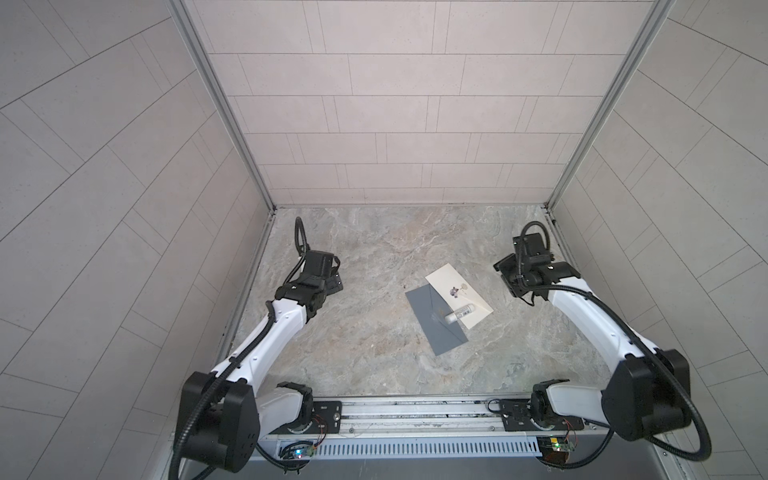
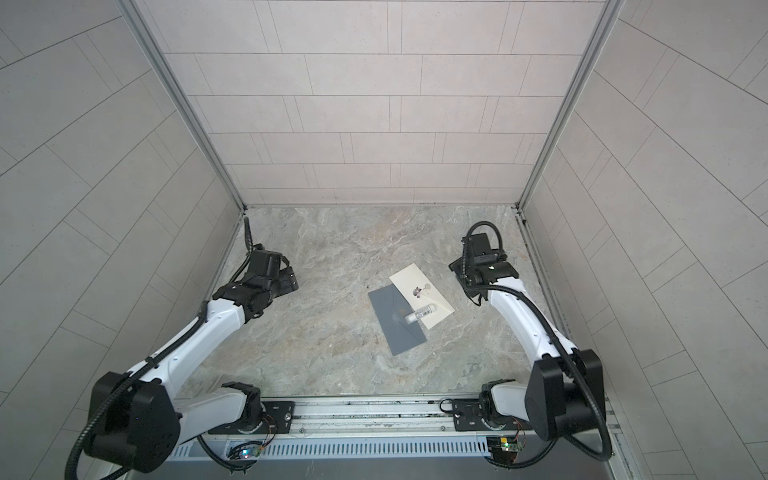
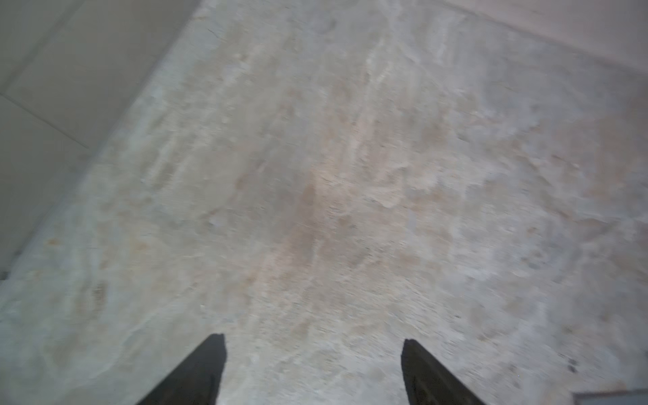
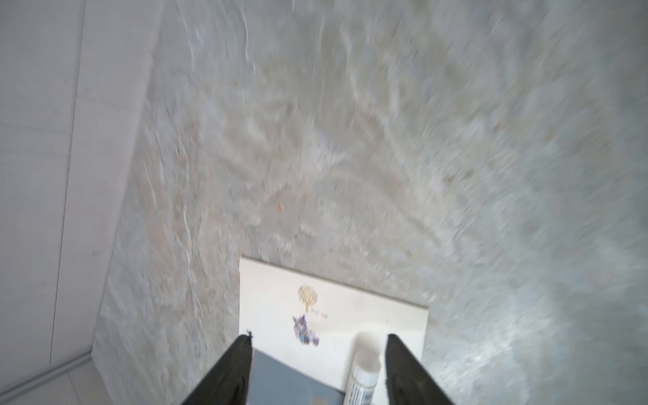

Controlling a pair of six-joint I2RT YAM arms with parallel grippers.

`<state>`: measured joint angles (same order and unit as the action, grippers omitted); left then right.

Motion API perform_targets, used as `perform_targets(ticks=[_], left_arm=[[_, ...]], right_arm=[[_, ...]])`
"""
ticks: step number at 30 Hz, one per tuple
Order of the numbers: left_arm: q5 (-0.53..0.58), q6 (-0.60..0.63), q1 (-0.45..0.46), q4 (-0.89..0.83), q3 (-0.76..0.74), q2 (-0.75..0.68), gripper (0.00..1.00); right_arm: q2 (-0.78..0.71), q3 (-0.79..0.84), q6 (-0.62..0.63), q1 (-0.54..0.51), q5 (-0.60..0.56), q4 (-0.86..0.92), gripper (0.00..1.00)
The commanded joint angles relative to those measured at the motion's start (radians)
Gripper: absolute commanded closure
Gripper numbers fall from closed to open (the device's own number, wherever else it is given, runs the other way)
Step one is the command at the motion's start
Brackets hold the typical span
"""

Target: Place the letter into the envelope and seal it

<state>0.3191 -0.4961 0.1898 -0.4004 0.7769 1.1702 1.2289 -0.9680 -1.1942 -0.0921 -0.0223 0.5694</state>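
Right gripper (image 4: 319, 338) first: its two black fingers (image 4: 231, 371) stand apart with nothing between them, up off the marble table (image 4: 350, 140). Looking through that gap, the grey envelope (image 4: 280, 378) lies flat just ahead of one finger, and a white glue stick (image 4: 363, 378) lies on its side close by the other finger, touched by neither. A little past the tips is the cream letter (image 4: 350, 315), picture side up and outside the envelope. The two sheets overlap along one edge, though I can't tell which is on top. In both top views the glue stick (image 1: 456, 313) lies across that overlap, resting on both the letter (image 1: 453, 286) and the envelope (image 1: 432, 328).

Over to the left gripper (image 3: 314, 342): its fingers are spread wide and empty, with only bare table ahead of the tips. It sits well apart from the papers. Beyond both sets of fingers is the tiled wall (image 4: 52, 140).
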Motion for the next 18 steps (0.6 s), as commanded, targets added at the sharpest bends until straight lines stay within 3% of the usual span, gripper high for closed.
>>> perform_targets(ticks=[1,4,7,10,13,15,18], left_arm=[[0.257,0.030,-0.056,-0.014,-0.058,-0.021,0.01],[0.319,0.088,-0.090,0.074,-0.119,-0.003,0.00],[0.320,0.160,-0.091,0.203,-0.152,0.053,0.00],[0.360,0.138,-0.091,0.300,-0.155,0.140,0.00],[0.311,0.208,-0.091,0.449,-0.152,0.245,0.00],[0.269,0.239,-0.091,0.461,-0.118,0.267,0.00],[0.226,0.327,-0.090,0.810,-0.219,0.284,0.00]], right_arm=[[-0.127,0.075,0.221,0.019,-0.362,-0.009,0.03],[-0.237,0.228,0.383,0.019,-0.553,-0.221,0.01],[-0.265,0.340,0.583,0.020,-0.569,-0.387,0.00],[-0.187,0.421,0.669,0.019,-0.552,-0.503,0.00],[-0.072,0.392,0.744,0.018,-0.561,-0.586,0.00],[0.008,0.416,0.912,-0.002,-0.571,-0.788,0.00],[0.168,0.455,1.020,-0.001,-0.563,-1.017,0.00]])
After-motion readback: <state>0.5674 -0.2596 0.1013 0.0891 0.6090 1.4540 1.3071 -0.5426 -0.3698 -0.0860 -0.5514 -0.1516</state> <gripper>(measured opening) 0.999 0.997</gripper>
